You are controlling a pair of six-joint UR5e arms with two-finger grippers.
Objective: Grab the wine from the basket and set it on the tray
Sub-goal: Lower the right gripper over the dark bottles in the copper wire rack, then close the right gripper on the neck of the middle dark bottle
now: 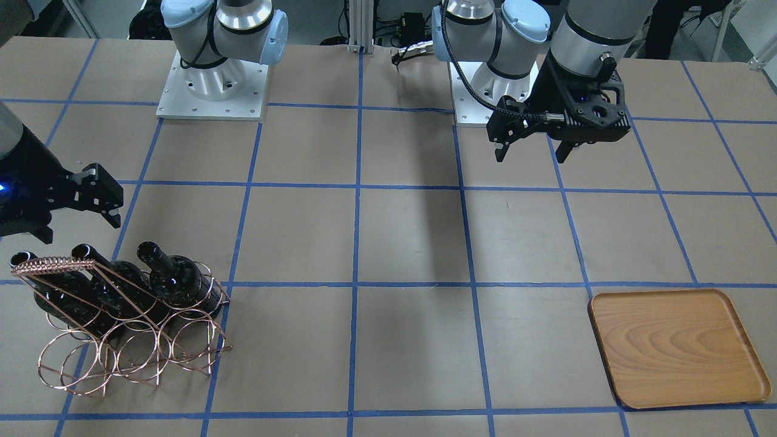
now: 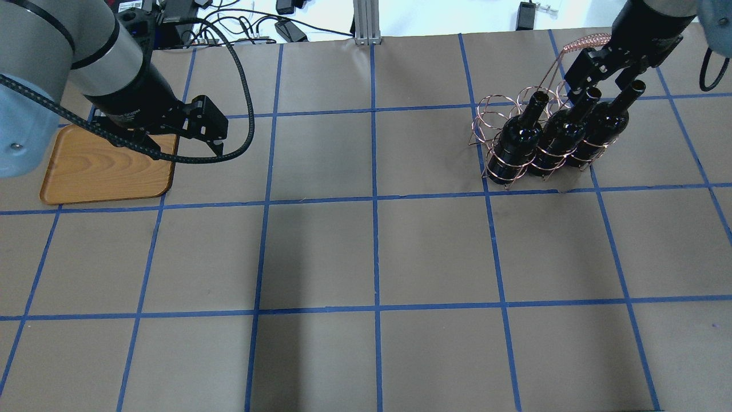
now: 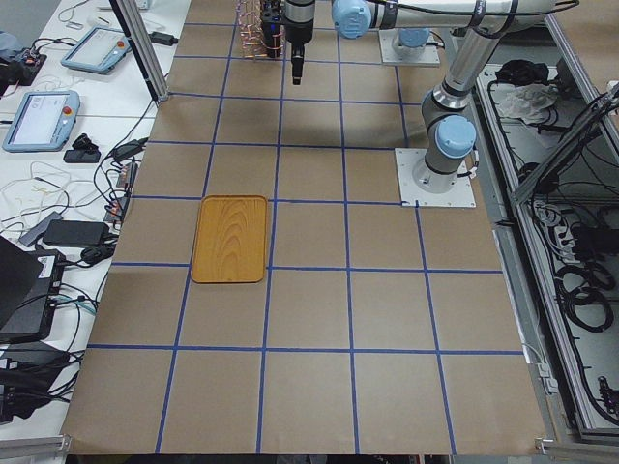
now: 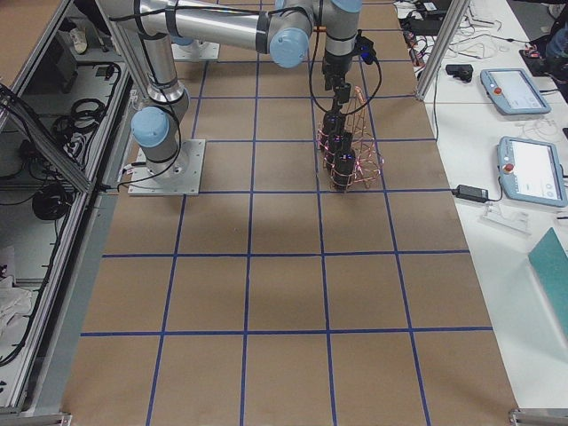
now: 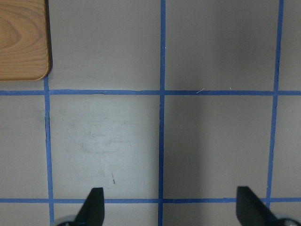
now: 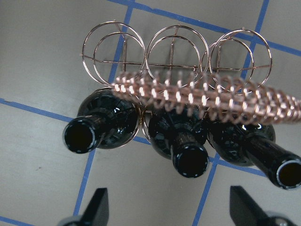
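Hovering just above three open bottle mouths, the robot's right pincer (image 6: 170, 209) has its fingers spread wide and grips nothing, the middle wine bottle (image 6: 189, 162) lying squarely between them and apparently its target. All three bottles sit side by side in the copper wire basket (image 6: 173, 66) at the robot's right end of the desk (image 1: 413, 243). Its rings cradle their bodies, so the necks stand clear as the only easy place to grip. Each bottle's long axis runs steeply, nearer upright than flat, mouth uppermost. Seen from the front camera, the necks appear to lean toward the robot's side. Beyond the mouths, the basket's coiled handle (image 6: 211, 99) crosses over the bottles' shoulders, which likely explains an approach from the neck side. A row of empty rings lies farther out. Well apart, at the opposite end, the wooden tray (image 1: 674, 346) lies bare. The left pincer (image 1: 533, 152) hangs near it over bare desk, also wide open and empty, perhaps placed to receive a bottle.
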